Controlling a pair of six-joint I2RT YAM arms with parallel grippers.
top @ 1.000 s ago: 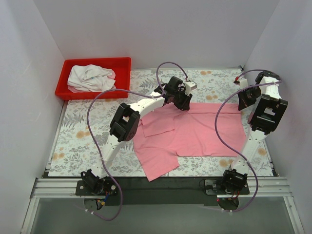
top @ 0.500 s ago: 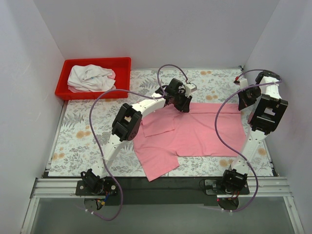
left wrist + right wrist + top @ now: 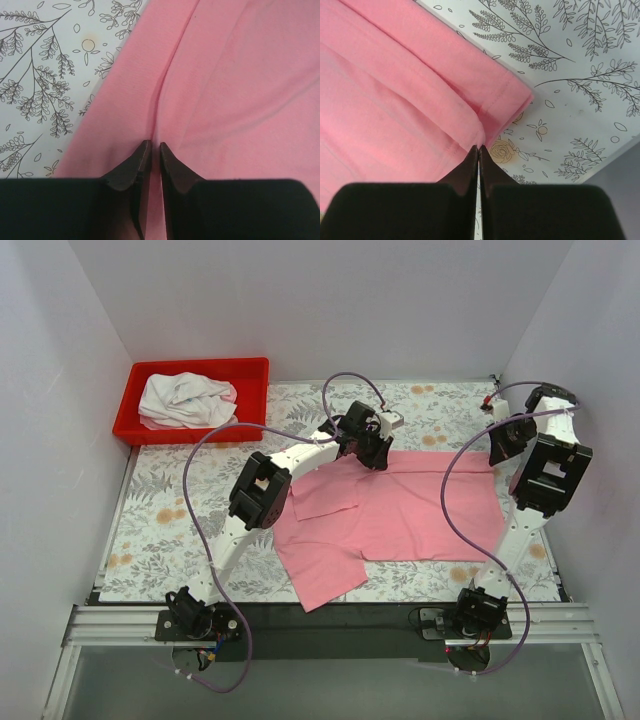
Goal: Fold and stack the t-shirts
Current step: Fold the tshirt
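Note:
The pink t-shirt (image 3: 400, 515) lies partly folded on the flowered table cover, one sleeve folded in and a flap hanging toward the front edge. My left gripper (image 3: 366, 447) is down on its far left edge; in the left wrist view the jaws (image 3: 155, 145) are shut on a ridge of the pink cloth (image 3: 235, 75). My right gripper (image 3: 500, 447) is at the far right corner; in the right wrist view (image 3: 478, 147) it is shut on the hem of the pink cloth (image 3: 395, 115). The white t-shirt (image 3: 185, 400) lies crumpled in the red bin.
The red plastic bin (image 3: 255, 367) stands at the far left corner. The flowered table cover (image 3: 165, 510) runs to white walls on three sides. A black rail (image 3: 340, 615) with both arm bases lines the near edge. Purple cables loop over the arms.
The left arm's elbow shifted slightly right early on. Both grippers stay on the far edge of the pink t-shirt; the cloth has barely moved.

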